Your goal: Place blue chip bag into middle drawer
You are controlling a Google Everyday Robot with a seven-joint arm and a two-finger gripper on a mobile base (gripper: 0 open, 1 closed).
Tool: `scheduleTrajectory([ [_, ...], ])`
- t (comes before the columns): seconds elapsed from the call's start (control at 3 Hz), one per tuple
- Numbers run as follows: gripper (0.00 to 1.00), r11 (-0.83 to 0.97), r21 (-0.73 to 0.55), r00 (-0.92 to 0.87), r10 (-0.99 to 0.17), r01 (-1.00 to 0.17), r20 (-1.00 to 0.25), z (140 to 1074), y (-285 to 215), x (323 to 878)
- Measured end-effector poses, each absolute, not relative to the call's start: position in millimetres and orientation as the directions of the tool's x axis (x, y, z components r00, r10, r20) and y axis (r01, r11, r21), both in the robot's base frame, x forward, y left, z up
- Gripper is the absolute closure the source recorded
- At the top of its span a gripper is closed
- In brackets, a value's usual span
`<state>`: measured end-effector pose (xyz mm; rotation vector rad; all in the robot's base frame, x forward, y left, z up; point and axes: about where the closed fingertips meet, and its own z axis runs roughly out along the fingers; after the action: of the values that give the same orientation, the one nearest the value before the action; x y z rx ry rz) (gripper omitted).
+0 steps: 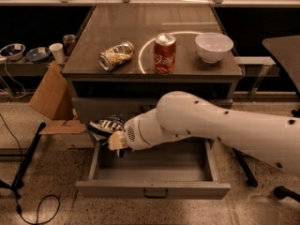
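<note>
Blue chip bag hangs pinched in the gripper, over the left rear corner of the open middle drawer. On the cabinet top sit a crushed golden can, a red can and a white bowl.

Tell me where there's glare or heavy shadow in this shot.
Camera view: a bright ring of glare on the tabletop curves around the red can; the drawer lies shadowed under the arm, gripper holding the bag over its left wall.
</note>
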<state>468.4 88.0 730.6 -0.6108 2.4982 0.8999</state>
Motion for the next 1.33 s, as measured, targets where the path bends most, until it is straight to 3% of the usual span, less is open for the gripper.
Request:
scheduleTrajectory([
  [1.33,1.00,0.726,0.552,-0.903,-0.240,-0.410,-0.356,582,165,521],
])
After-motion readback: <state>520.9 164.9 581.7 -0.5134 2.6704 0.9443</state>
